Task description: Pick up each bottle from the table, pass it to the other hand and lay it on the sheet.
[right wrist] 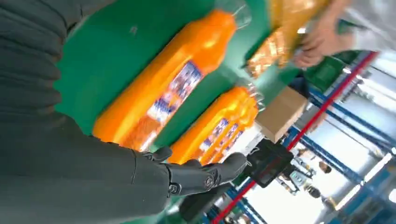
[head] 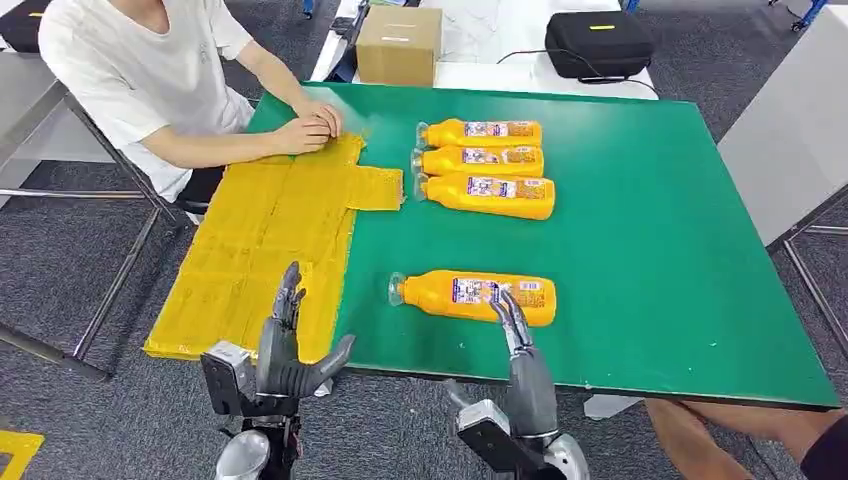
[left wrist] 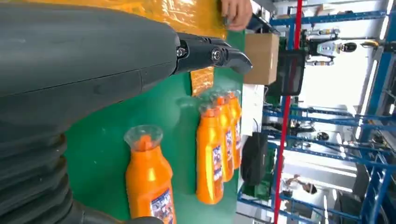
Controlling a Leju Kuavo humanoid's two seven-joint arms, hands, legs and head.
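Several orange bottles lie on their sides on the green table (head: 650, 250). The nearest bottle (head: 475, 297) (left wrist: 148, 179) (right wrist: 163, 88) lies alone near the front edge, cap to the left. Three more bottles (head: 485, 160) (left wrist: 219, 144) (right wrist: 215, 128) lie side by side further back. The yellow sheet (head: 270, 235) (left wrist: 177, 14) covers the table's left part. My right hand (head: 520, 350) (right wrist: 187, 175) is open, its fingertips just in front of the nearest bottle. My left hand (head: 285, 345) (left wrist: 205, 51) is open, raised over the sheet's near edge, holding nothing.
A person in a white shirt (head: 140, 70) sits at the far left, with both hands (head: 315, 125) on the sheet's far end. A cardboard box (head: 400, 45) and a black case (head: 598, 42) stand behind the table. Another person's leg (head: 700, 430) is at the front right.
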